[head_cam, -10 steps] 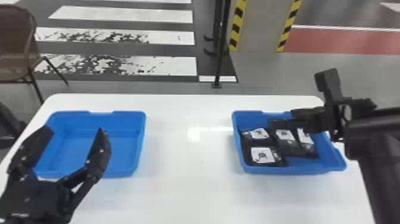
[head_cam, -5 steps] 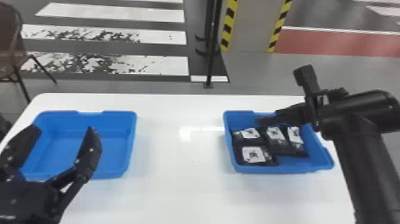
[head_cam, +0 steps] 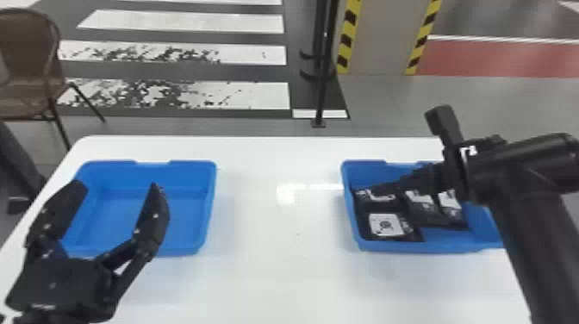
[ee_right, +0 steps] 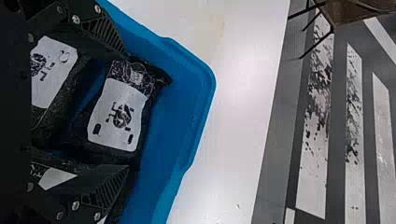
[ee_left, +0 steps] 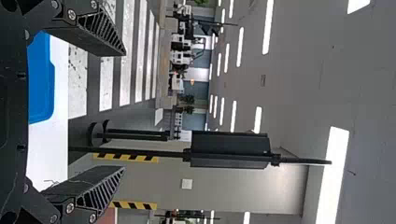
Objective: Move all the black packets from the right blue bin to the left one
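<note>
Crosswalk stripes [head_cam: 185,21] cross the grey floor behind your white table [head_cam: 275,280], with a brown chair [head_cam: 28,56] beyond its left end and a pillar [head_cam: 379,38] edged in yellow and black farther back. From the head view you get both bins at once: the left bin [head_cam: 207,207] and, well apart from it, the right bin [head_cam: 426,247], where your black packets [head_cam: 396,238] lie, at least four of them with white labels up. Your left gripper [head_cam: 117,186] shows spread against the left bin, holding nothing. Your right gripper [head_cam: 406,151] is at the right bin, one finger raised and the other low over the packets; it is partly side-on there, so look to its wrist view for the rest: the right gripper [ee_right: 126,111] has its fingers well apart, and one packet's label [ee_right: 116,116] sits in the gap between them, though you can't tell if either finger touches that packet. Your left wrist view adds the ceiling lights [ee_left: 268,28], a dark panel [ee_left: 229,150] on a pole, plants far back in the room, and a corner of the left bin.
</note>
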Available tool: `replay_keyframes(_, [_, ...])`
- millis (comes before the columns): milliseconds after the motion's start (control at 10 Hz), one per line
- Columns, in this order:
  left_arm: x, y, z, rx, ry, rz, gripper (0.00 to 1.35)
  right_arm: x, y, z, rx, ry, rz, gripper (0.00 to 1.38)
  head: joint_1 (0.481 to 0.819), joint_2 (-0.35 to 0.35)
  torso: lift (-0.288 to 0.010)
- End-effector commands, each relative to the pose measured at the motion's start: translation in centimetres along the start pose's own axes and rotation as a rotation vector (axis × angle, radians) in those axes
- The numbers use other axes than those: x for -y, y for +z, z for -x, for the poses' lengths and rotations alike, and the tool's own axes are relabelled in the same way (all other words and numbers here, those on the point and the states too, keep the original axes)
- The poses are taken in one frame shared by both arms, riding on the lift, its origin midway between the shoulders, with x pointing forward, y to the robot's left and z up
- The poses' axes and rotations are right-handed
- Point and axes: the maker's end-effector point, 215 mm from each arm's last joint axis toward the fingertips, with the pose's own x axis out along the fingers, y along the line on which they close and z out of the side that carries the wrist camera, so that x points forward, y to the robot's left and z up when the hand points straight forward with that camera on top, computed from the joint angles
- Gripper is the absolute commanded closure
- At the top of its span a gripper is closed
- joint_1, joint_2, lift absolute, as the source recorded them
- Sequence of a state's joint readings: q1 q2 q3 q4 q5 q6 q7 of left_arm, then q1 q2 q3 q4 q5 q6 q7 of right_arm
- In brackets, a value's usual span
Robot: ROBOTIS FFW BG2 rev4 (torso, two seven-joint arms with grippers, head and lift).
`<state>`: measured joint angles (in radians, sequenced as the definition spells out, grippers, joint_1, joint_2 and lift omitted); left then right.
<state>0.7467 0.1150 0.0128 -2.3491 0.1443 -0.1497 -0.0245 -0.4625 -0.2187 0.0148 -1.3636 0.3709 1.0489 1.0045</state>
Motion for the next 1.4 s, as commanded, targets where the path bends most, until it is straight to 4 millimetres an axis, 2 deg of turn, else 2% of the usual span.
replay_keyframes(0, [0.0,-0.1,0.0,-0.003,0.000,0.000,0.17,-0.3,-0.1,-0.6,-0.026,0.001,0.007,0.20,0.695,-0.040,-0.140])
replay_keyframes(300, [0.2,-0.3,-0.2,-0.001,-0.003,0.006,0.17,-0.4,-1.2,-1.9,-0.079,-0.004,0.005,0.20,0.695,-0.034,-0.140])
replay_keyframes(500, [0.2,-0.3,-0.2,-0.001,-0.003,0.006,0.17,0.0,-0.8,-2.1,-0.078,-0.024,0.031,0.20,0.695,-0.034,-0.140])
replay_keyframes(600, [0.3,-0.4,-0.3,-0.002,-0.004,0.009,0.17,0.3,-1.1,-2.9,-0.069,-0.025,0.045,0.20,0.695,-0.036,-0.140])
replay_keyframes(800, [0.3,-0.4,-0.3,0.001,-0.005,0.010,0.17,0.5,-2.8,-4.2,-0.083,-0.011,0.025,0.20,0.695,-0.038,-0.140])
replay_keyframes(1000, [0.2,-0.5,-0.3,-0.001,-0.001,0.011,0.17,-0.4,-3.5,-6.0,-0.047,0.048,0.027,0.22,0.695,-0.033,-0.140])
replay_keyframes(1100, [0.2,-0.7,-0.3,-0.004,-0.001,0.012,0.17,-0.5,-3.9,-6.5,-0.040,0.056,0.035,0.45,0.695,-0.028,-0.140])
replay_keyframes(1200, [-0.1,-0.6,-0.2,0.000,0.005,0.007,0.17,-1.5,-4.2,-7.2,-0.012,0.078,0.033,1.09,0.695,-0.022,-0.140])
replay_keyframes(1300, [-0.3,-0.5,-0.1,0.003,0.009,0.005,0.18,-2.4,-4.7,-7.6,0.007,0.102,-0.004,1.10,0.695,-0.015,-0.140])
